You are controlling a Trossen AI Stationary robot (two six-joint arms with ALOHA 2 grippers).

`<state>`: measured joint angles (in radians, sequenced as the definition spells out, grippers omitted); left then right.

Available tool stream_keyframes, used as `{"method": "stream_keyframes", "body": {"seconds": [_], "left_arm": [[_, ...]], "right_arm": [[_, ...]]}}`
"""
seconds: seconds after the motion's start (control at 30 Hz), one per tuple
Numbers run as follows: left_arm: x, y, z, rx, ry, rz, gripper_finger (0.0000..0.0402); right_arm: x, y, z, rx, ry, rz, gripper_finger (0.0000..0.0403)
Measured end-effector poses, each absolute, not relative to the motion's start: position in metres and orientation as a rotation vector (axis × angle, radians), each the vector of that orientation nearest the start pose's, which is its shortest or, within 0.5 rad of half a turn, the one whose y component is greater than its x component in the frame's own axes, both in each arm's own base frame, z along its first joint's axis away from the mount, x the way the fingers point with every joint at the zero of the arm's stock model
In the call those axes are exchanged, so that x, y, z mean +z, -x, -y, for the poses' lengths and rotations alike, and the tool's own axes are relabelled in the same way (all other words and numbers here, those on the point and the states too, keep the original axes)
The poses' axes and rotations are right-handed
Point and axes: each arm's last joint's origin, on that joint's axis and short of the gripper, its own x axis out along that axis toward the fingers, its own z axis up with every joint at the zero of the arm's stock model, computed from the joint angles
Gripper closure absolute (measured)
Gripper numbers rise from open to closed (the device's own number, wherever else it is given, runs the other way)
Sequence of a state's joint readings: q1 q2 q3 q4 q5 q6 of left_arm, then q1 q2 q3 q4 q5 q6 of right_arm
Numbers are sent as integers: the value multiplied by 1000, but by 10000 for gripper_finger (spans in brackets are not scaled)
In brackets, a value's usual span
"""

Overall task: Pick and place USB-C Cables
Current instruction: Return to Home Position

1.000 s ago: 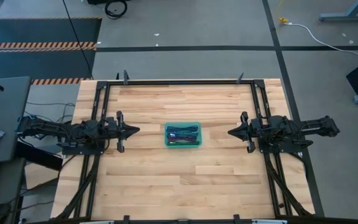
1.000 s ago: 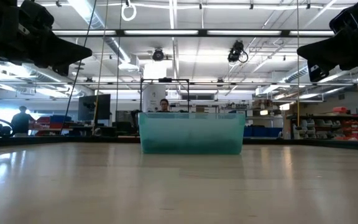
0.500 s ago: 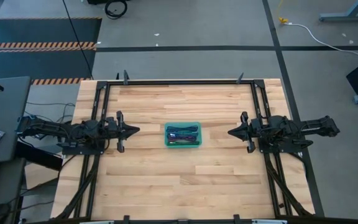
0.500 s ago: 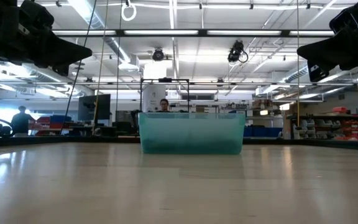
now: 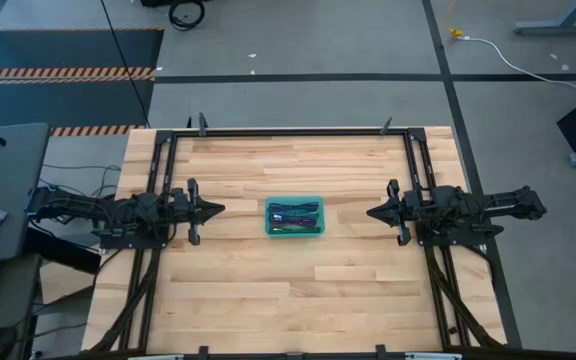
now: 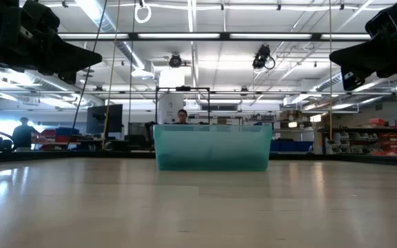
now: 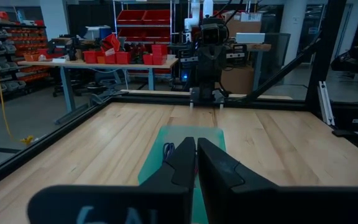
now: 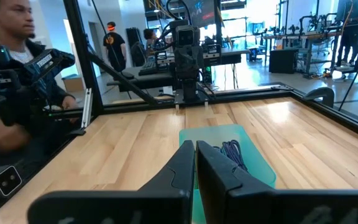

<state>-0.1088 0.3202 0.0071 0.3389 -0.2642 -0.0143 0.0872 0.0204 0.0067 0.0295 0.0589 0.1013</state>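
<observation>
Grippers parked empty on either side of the filled tray.
The left gripper (image 5: 220, 209), its two dark fingers pressed together with nothing between them, hangs above the light wooden table (image 5: 268, 290) on one side of the small teal translucent plastic tray (image 5: 266, 218). The right gripper (image 5: 370, 212), closed in the same way and also empty, faces it from the other side. Both are well apart from the tray and clear of the wood, which I judge to be a rest pose, since nothing calls for a grasp. The USB-C cables (image 5: 296, 215), short thin cord bundles in dark purple and green tones, all lie inside the tray at the middle of the table. No cable shows on the bare wood, so the task looks finished.
</observation>
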Motion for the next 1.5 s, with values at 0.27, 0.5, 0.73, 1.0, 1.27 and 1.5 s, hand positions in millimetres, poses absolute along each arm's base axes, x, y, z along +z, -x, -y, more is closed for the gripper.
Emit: {"method": "stream_keyframes", "body": {"seconds": [0.27, 0.5, 0.73, 1.0, 1.27, 1.5], "left_arm": [[171, -117, 5, 155, 19, 26, 373], [171, -117, 5, 155, 19, 26, 377], [171, -117, 5, 155, 19, 26, 376], [171, -117, 5, 155, 19, 26, 374], [171, -117, 5, 155, 19, 26, 374], [171, -117, 5, 155, 19, 26, 374]], "right_arm": [[167, -98, -7, 29, -103, 14, 379], [167, -98, -7, 29, -102, 14, 379], [167, -98, -7, 29, -103, 14, 378], [167, -98, -7, 29, -103, 14, 378], [167, -98, -7, 30, -103, 14, 378], [167, -98, -7, 29, -103, 14, 378]]}}
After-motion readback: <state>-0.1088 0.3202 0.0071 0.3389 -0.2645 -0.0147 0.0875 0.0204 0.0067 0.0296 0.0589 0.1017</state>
